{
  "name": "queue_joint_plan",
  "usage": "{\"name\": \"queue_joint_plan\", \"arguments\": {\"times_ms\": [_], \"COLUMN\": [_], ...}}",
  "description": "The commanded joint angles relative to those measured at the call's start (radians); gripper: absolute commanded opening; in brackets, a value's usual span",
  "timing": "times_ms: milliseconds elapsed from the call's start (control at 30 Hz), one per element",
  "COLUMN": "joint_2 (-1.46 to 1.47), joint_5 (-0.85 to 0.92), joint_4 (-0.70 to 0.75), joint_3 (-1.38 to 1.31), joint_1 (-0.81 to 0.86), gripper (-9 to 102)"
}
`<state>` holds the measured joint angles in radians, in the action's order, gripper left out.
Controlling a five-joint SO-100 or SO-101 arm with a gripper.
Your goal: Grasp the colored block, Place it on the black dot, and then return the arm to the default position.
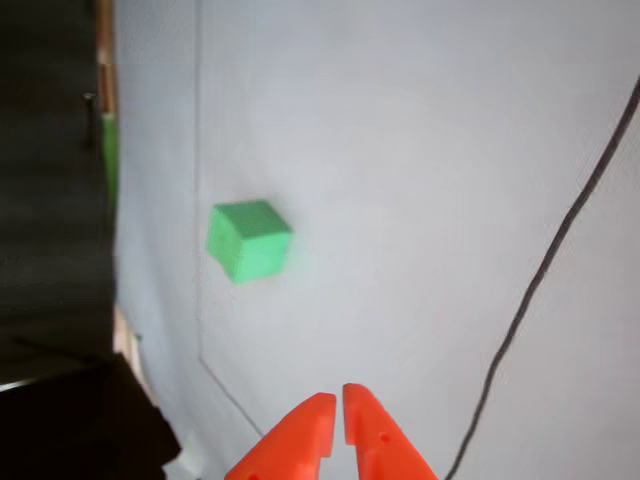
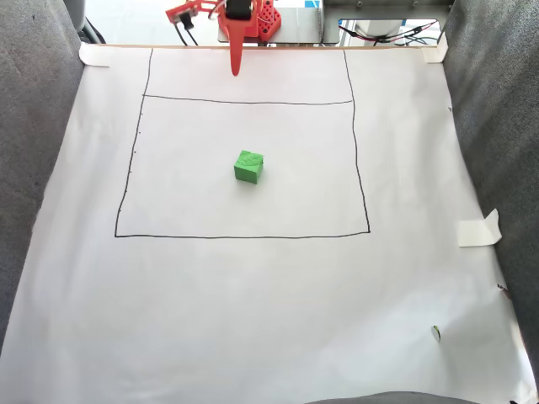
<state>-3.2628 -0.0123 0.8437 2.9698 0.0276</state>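
The green block [image 2: 248,167] sat near the middle of the drawn square on the white worktop [image 2: 253,295], well apart from the empty, nearly clenched orange end effector [image 2: 235,71] at twelve o'clock, and looked light, soft foam, best pinched across opposite flat faces.

Block [image 2: 248,167]: bright green, top face shows a pebbled darker-green pattern in the fixed view; in the other view [image 1: 249,241] it reads flat green, darker top, no pattern visible through the blur.
Hand [image 1: 338,412]: bright orange fingers at the bottom of the other view; orange-red at top centre of the fixed view [image 2: 236,66].
Paper sheet [image 2: 253,295]: white, pale blue-grey tint in the other view, thin black drawn lines [image 2: 244,236] forming a rectangle.
Cable [image 1: 540,270]: dark, right side of the other view.
Tape [image 2: 480,229]: off-white, right edge.
Fabric [image 2: 34,126]: grey on both sides.
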Motion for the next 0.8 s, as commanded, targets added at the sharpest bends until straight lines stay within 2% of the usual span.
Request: {"name": "queue_joint_plan", "arguments": {"times_ms": [0,467,767], "joint_2": [-0.006,-0.006,-0.006], "joint_5": [-0.018,-0.049,-0.034], "joint_4": [0.052,0.179,0.186], "joint_3": [-0.009,-0.015,0.014], "joint_1": [-0.029,-0.107,-0.107], "gripper": [0,0,0]}}
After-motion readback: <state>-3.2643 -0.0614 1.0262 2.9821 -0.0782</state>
